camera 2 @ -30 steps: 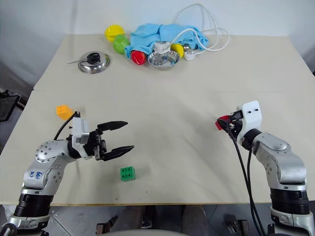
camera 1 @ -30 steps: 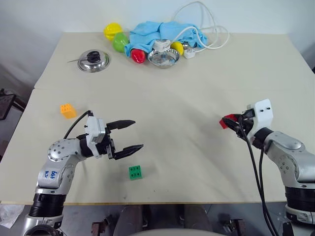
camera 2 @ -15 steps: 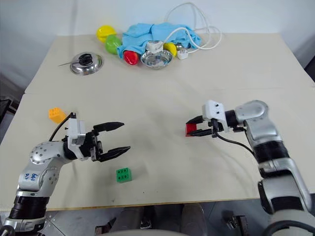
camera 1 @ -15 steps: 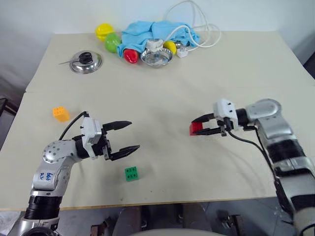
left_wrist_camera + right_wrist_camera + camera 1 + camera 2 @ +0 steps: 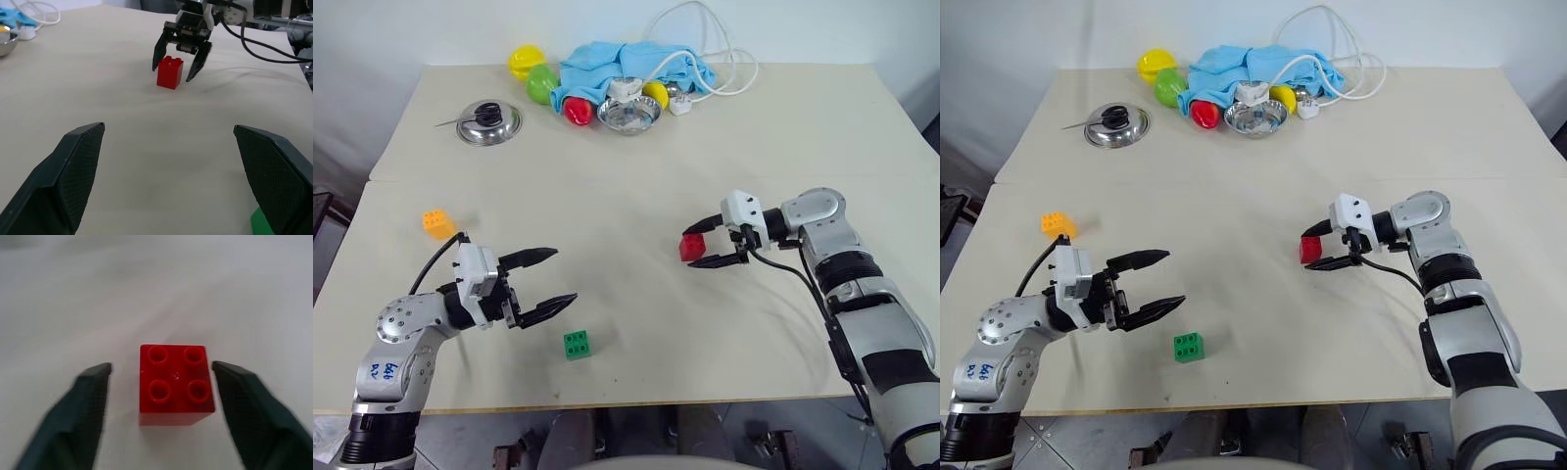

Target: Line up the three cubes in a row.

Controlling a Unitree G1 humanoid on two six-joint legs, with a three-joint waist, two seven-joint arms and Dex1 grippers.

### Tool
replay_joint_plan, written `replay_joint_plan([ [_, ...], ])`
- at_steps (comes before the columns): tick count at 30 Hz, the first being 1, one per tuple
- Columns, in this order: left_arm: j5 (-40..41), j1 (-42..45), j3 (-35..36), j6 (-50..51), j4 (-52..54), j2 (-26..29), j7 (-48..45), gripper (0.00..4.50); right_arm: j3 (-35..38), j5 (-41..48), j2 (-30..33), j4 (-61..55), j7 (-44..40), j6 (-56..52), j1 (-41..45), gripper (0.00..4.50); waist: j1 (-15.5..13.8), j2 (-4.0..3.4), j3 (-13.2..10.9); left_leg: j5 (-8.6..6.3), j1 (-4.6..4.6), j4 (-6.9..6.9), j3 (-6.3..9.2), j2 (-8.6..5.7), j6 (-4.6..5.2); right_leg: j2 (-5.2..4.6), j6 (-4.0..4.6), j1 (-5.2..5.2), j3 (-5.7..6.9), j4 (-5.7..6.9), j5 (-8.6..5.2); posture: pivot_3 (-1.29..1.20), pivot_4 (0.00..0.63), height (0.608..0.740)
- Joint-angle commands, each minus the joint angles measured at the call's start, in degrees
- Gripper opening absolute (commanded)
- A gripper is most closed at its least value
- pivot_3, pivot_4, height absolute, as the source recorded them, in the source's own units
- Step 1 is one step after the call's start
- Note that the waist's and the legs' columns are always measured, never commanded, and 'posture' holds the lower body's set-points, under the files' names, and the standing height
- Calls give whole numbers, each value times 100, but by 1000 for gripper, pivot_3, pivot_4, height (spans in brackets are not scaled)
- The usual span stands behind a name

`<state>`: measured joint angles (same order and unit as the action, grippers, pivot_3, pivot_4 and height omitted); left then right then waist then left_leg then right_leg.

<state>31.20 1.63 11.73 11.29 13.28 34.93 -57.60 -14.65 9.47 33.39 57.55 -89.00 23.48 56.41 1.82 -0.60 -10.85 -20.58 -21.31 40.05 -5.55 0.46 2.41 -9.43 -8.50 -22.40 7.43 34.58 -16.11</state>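
The red cube [image 5: 692, 247] stands on the table right of centre, studs up. My right gripper [image 5: 689, 248] is open, with one finger on each side of the cube and a gap between each finger and it, as the right wrist view shows [image 5: 176, 382]. The green cube [image 5: 576, 344] lies near the front edge. My left gripper [image 5: 565, 275] hovers open and empty just left of and behind it. The orange-yellow cube [image 5: 437, 223] sits apart at the far left. In the left wrist view the red cube [image 5: 169, 72] lies ahead, between my right gripper's fingers.
At the table's back stand a steel pot lid [image 5: 487, 122], a blue cloth [image 5: 626, 64], yellow [image 5: 524, 61], green [image 5: 543, 83] and red [image 5: 576, 110] toy fruits, a steel bowl [image 5: 628, 113] and a white cable with plug [image 5: 705, 49].
My right arm carried the red cube leftward toward the middle, then its fingers opened and the cube now stands free on the table. The left gripper stayed open and drew back slightly.
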Motion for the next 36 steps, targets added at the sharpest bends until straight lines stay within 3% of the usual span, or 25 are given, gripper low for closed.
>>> replay_joint_plan([
  [1, 100, -322, 503, -196, 48, 131, -19, 4500, 118, 927, 583, -1062, -350, -139, -412, 4485, -19, -1, -1, -1, -2, -2, 2, 0, -1, 0, 2, -2, 1, -1, -1, 0, 150, 740],
  [6, 289, -1279, 1528, -478, -313, 278, -353, 4500, 666, 2625, 1330, -3541, -350, -1163, -2142, 4485, -32, 0, -1, -11, -10, -13, 14, 1, -6, -2, 11, -2, 21, -18, -6, 0, 150, 740],
  [9, 397, -1808, 2018, -573, -499, 359, -633, 4500, 1238, 3108, 1305, -4736, -88, -1512, -3290, 4485, -38, 1, -1, -16, -10, -14, 11, 8, -11, 2, 11, 1, 29, -26, -6, 0, 150, 740],
  [14, 325, -2247, 2572, -620, -1387, 712, -1033, 4500, 1552, 3080, 840, -5647, 232, -1313, -4453, 4485, -39, 9, -2, -16, 6, -6, -9, 13, -9, -1, 9, 3, 19, -18, -5, 0, 150, 740],
  [18, 311, -2469, 2571, -487, -1648, 1058, -1485, 4500, 1525, 2964, 577, -5712, -5, -1144, -4673, 4485, -36, 8, -3, -21, 12, -5, -14, 19, -17, -5, 11, -6, 9, -14, -5, 0, 150, 740],
  [22, 284, -2410, 2307, -652, -1230, 1198, -1806, 4500, 1606, 2857, 574, -5497, -179, -1073, -4676, 4485, -57, 8, -3, -23, 10, -6, -9, 20, -21, -11, 24, -9, 12, -9, -4, 0, 150, 740],
  [26, 213, -2383, 1610, -726, -334, 1229, -2109, 4500, 1817, 2889, 880, -5374, -319, -1211, -4782, 4485, -80, 6, -3, -31, 7, -7, -8, 19, -18, -13, 30, -8, 12, -8, -1, 0, 150, 740],
  [36, -254, -1539, -225, -601, 366, 352, -1158, 4500, 2114, 2781, 1196, -5530, -38, -1306, -5181, 4485, -157, 2, -2, -34, 9, -8, -27, 24, -13, 10, 31, -5, 10, -15, -2, 0, 150, 740],
])
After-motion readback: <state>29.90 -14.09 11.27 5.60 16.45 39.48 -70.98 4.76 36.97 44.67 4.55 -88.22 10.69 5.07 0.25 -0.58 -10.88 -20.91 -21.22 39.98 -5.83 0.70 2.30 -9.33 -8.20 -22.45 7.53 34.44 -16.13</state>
